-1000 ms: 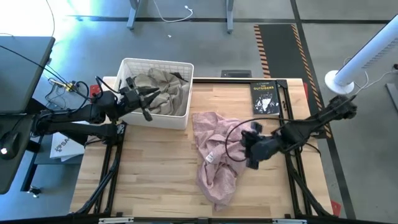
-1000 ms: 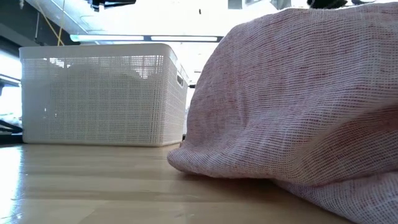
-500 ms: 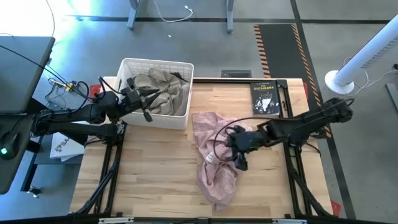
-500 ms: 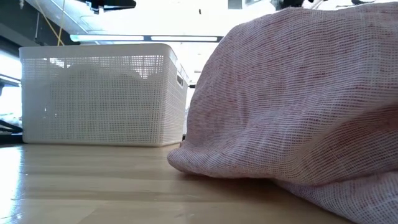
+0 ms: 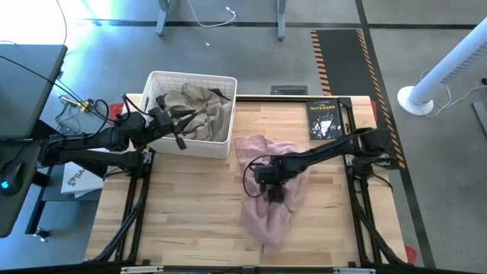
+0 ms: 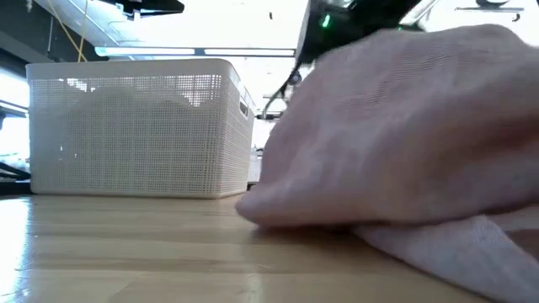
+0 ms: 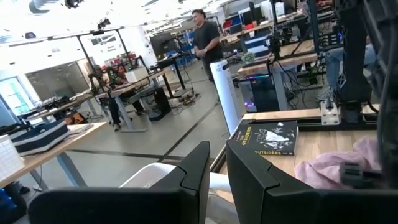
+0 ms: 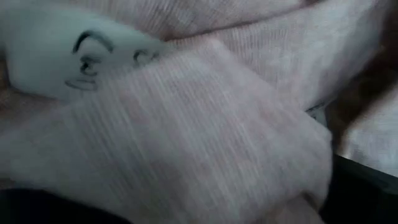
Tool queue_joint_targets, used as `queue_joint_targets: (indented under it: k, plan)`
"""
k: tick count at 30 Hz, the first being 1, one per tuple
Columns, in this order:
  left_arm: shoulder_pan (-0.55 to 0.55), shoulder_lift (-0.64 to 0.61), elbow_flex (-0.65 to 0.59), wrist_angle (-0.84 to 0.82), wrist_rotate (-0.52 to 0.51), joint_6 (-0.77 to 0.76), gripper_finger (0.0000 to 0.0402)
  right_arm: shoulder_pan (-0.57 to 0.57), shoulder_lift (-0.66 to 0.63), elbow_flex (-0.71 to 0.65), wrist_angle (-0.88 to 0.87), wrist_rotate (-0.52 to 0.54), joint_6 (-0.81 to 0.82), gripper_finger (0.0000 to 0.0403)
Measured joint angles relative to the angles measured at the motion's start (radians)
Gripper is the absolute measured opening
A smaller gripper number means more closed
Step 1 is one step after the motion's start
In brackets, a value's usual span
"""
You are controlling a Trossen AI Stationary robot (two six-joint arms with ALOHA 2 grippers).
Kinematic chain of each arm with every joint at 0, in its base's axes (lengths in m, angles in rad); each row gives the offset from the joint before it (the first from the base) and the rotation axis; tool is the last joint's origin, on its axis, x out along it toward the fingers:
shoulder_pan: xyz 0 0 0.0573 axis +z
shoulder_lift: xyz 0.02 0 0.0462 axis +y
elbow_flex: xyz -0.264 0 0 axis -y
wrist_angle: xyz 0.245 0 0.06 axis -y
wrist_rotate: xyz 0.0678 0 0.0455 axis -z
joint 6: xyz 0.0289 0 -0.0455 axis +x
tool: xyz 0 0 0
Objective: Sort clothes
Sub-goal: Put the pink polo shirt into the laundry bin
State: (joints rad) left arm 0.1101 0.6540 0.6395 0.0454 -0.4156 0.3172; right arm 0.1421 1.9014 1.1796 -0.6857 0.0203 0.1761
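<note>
- The right hand (image 5: 268, 183) is down on the light pink garment (image 5: 266, 209), near the middle of the table (image 5: 190, 221); its fingers stand spread wide, and whether they pinch any cloth cannot be told.
- In the right wrist view pink weave (image 8: 186, 137) fills almost everything, with a white care label (image 8: 68, 56) lying on it.
- The right arm reaches in low across the table from the right side, over the upper part of the pink garment.
- The pink garment lies crumpled on the wood, running from beside the basket's near right corner down toward the table's front edge; in the low view it bulks up close to the camera (image 6: 404, 143).
- The left hand (image 5: 176, 122) hangs over the white lattice basket (image 5: 190, 78) at the table's back left; its two fingers (image 7: 193, 180) are nearly together with only a narrow gap, and nothing shows between them.
- Inside the basket lies a khaki-beige garment (image 5: 202, 106), with a bit of black cloth (image 5: 219, 94) at its right edge.
- A black paperback book (image 5: 324, 119) lies flat at the table's back right, apart from the pink garment.
- In the left wrist view a person (image 7: 205, 40) stands far off in the room beyond.
</note>
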Motion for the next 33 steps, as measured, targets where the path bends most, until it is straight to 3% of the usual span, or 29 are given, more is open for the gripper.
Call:
queue_joint_targets:
  k: [5,8,11,17,21,26,33]
  plan:
    - [0.0,0.0,0.0,0.003,0.0,0.0,0.0051,-0.054,0.096,0.017,-0.006,-0.028,-0.055,0.0358]
    - [0.0,0.0,0.0,0.004,-0.01,0.007,0.0051,-0.057,0.097,0.017,-0.002,-0.024,-0.074,0.0321]
    - [0.0,-0.002,0.0,0.006,-0.04,0.009,0.0051,-0.057,0.099,0.02,0.009,-0.017,-0.055,0.0249]
    - [0.001,-0.025,0.028,-0.002,-0.051,0.009,0.0051,-0.05,0.118,0.098,0.016,0.015,0.028,0.0043]
    - [0.001,-0.049,0.063,-0.011,-0.051,0.011,0.0051,-0.052,0.072,0.196,-0.033,0.109,0.067,0.0041]
    - [-0.001,-0.089,0.112,-0.036,-0.047,0.015,0.0051,-0.068,-0.084,0.43,-0.062,0.198,0.044,0.0043]
    - [-0.032,-0.175,0.138,-0.073,-0.037,-0.046,0.0051,-0.061,-0.181,0.843,0.161,0.208,-0.183,0.0043]
